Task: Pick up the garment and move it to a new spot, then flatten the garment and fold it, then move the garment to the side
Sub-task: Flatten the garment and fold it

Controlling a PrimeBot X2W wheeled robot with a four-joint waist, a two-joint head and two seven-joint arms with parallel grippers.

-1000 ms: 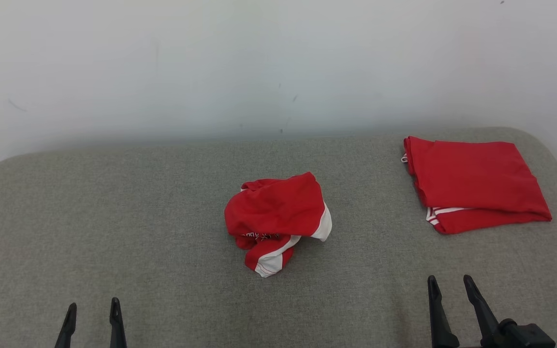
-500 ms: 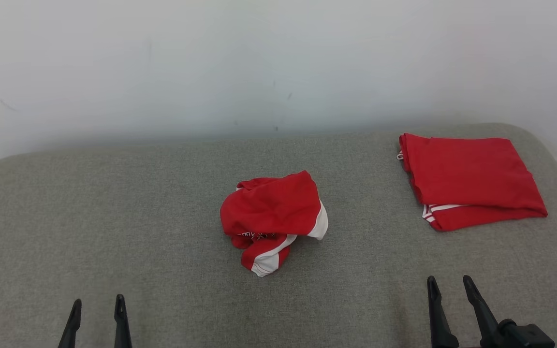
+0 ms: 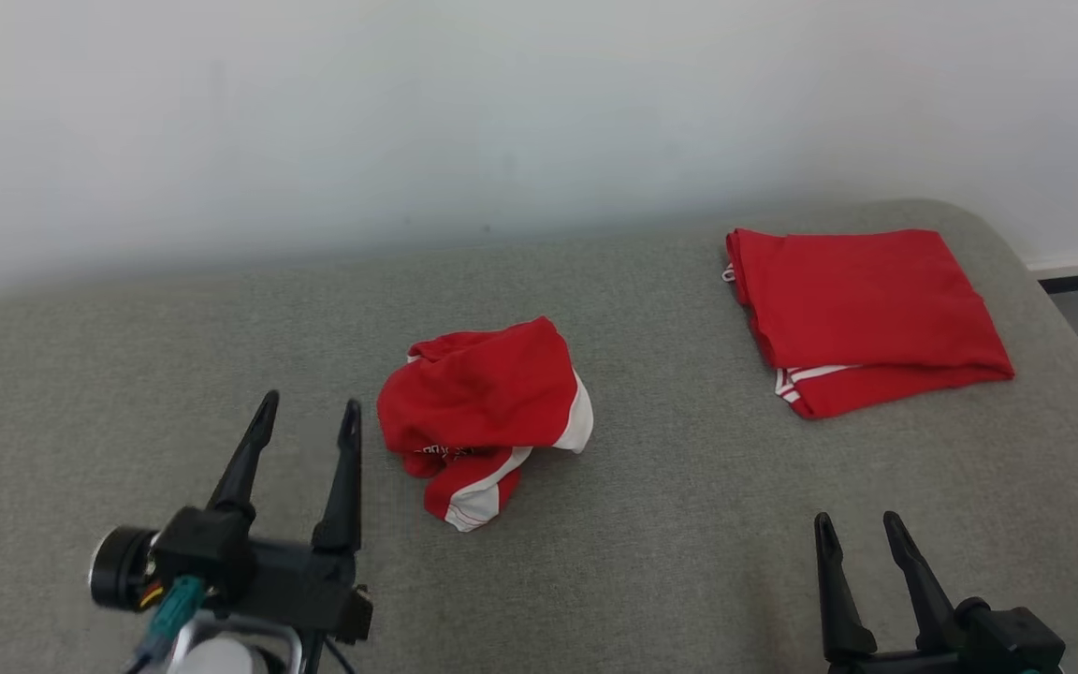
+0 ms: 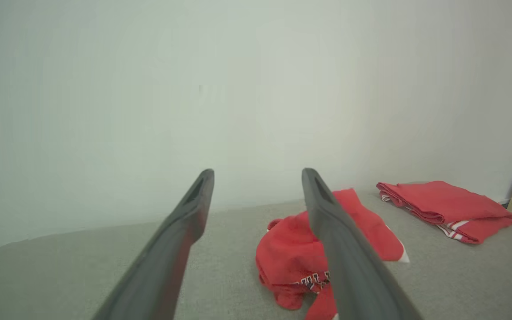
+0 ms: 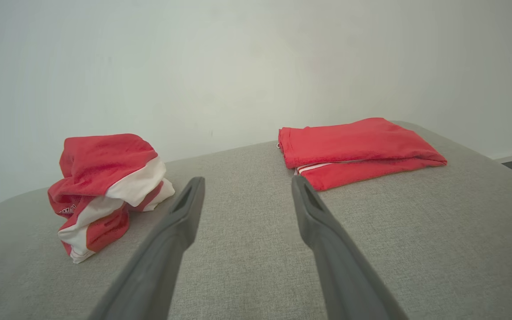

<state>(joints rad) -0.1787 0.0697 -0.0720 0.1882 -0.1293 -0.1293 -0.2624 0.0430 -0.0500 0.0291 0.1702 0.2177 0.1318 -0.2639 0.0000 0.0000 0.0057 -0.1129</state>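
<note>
Head view: the left gripper (image 3: 309,404) stands spread wide and empty, with the crumpled red garment (image 3: 478,402) just to its right on the grey table (image 3: 651,543). Farther right, the right gripper (image 3: 856,520) also gapes empty, and a folded red garment (image 3: 862,309) lies beyond it.

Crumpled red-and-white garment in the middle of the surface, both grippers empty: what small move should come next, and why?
Probably ease the open left gripper rightward and down onto the crumpled red-and-white cloth garment. It stands just left of the bundle, not touching, while the open right gripper sits farther away. The garment lies unlifted on the grey fabric surface.
</note>
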